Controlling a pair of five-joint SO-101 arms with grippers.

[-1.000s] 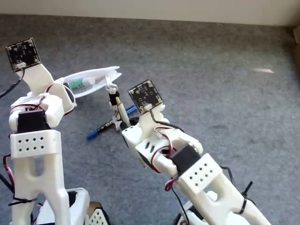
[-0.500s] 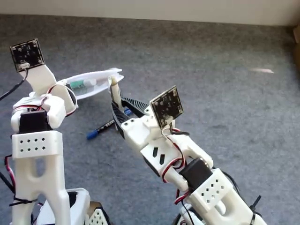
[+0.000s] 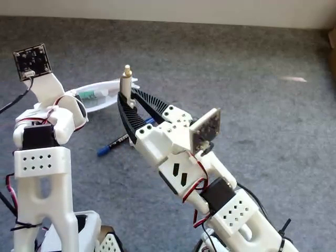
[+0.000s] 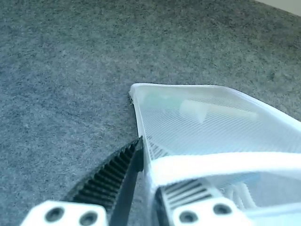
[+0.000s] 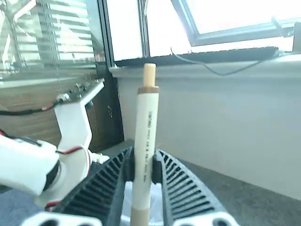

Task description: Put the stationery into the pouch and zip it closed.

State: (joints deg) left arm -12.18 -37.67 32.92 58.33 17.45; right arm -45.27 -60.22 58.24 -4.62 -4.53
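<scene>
The grey, carpet-like tabletop (image 3: 252,79) carries a white mesh pouch (image 3: 102,97) at ten o'clock, with a blue-capped pen (image 3: 111,145) at the pouch's six o'clock.

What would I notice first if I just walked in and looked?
The cream plastic pen stands out first, held upright above the grey carpet in the right claw. Next to it, the left claw pinches the rim of the white see-through mesh pouch. A blue marker lies on the carpet between the arms.

The left arm (image 3: 52,105) hides one end of the pouch (image 3: 102,94); the right wrist view crops the white marker's (image 5: 145,136) base.
</scene>
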